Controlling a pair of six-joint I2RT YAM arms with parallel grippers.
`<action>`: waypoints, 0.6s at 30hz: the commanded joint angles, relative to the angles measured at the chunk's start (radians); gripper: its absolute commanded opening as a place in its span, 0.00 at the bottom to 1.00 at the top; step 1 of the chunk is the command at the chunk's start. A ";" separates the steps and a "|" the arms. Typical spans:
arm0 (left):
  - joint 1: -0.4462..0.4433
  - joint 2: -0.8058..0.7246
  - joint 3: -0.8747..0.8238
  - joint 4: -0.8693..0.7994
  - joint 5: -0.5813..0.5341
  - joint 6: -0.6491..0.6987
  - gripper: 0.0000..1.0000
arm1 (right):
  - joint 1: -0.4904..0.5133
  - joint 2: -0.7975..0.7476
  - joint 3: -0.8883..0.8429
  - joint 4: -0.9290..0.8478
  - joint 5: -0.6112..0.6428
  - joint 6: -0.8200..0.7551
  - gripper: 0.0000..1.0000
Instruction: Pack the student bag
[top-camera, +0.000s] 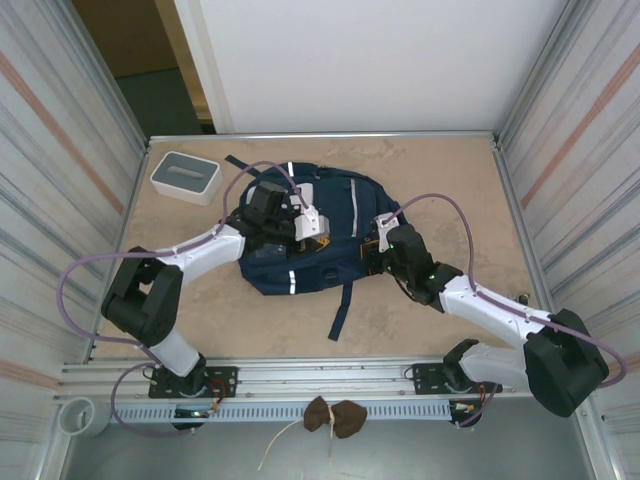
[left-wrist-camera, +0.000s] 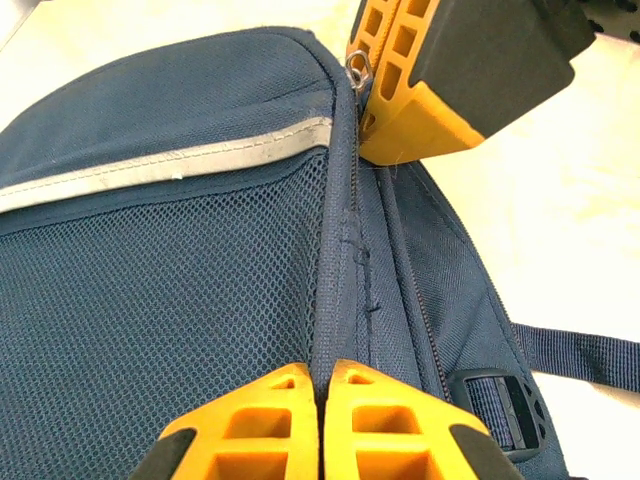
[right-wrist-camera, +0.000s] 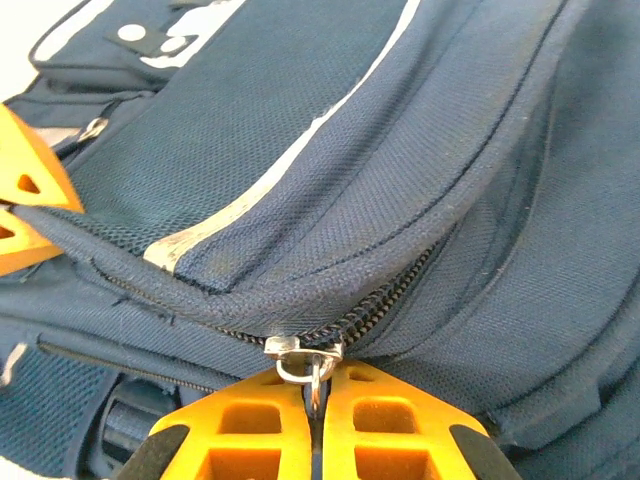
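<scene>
Zipper pull (right-wrist-camera: 297, 352) tab visible in right hand (right-wrist-camera: 319, 386) grip, student bag (right-wrist-camera: 450, 150) cropped at frame edges

Box (top-camera: 185, 176) left of student bag (top-camera: 335, 255)

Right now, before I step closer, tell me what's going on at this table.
Both arms are working on the student bag, which lies flat on the table. The left gripper is shut on a fabric seam beside the mesh pocket, holding the bag. The right gripper is shut on the metal zipper pull at the bag's side. How far that zip is open cannot be told. A small white-and-grey box sits apart near the far left corner.
</scene>
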 joint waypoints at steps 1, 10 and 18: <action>0.043 -0.076 -0.014 -0.061 -0.006 0.029 0.05 | -0.034 -0.043 -0.012 -0.056 -0.050 -0.035 0.00; -0.107 -0.142 -0.024 -0.051 -0.175 0.062 0.51 | 0.016 -0.057 0.022 -0.038 -0.162 0.001 0.00; -0.189 -0.041 0.069 -0.106 -0.300 0.143 0.54 | 0.054 -0.062 0.048 -0.045 -0.203 0.021 0.00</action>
